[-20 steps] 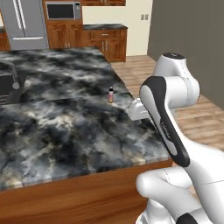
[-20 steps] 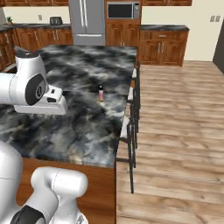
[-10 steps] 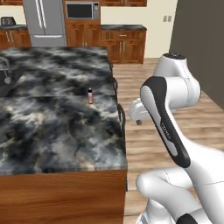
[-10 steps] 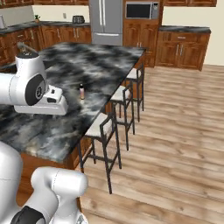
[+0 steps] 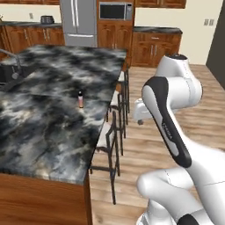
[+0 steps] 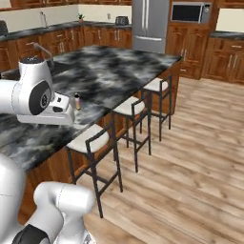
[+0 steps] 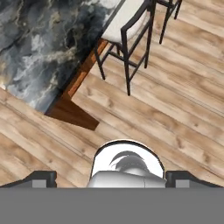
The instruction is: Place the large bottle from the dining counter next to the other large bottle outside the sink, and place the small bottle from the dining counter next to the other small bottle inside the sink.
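Pale pink-orange small bottle (image 5: 80, 99) well ahead-left of gripper (image 7: 112, 177); prob. light, rigid, tippy; grab mid-body; jaws spread, empty.

Dining counter (image 5: 48, 132): black-grey marbled top
On it: small bottle (image 5: 80, 99), upright near stool-side edge

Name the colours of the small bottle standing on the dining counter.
Small bottle: pale pink-white body, orange base, dark cap; left base view shows it best.

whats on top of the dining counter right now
One small bottle stands upright on the dining counter; a faucet rises at its far left. The sink's inside is out of sight.
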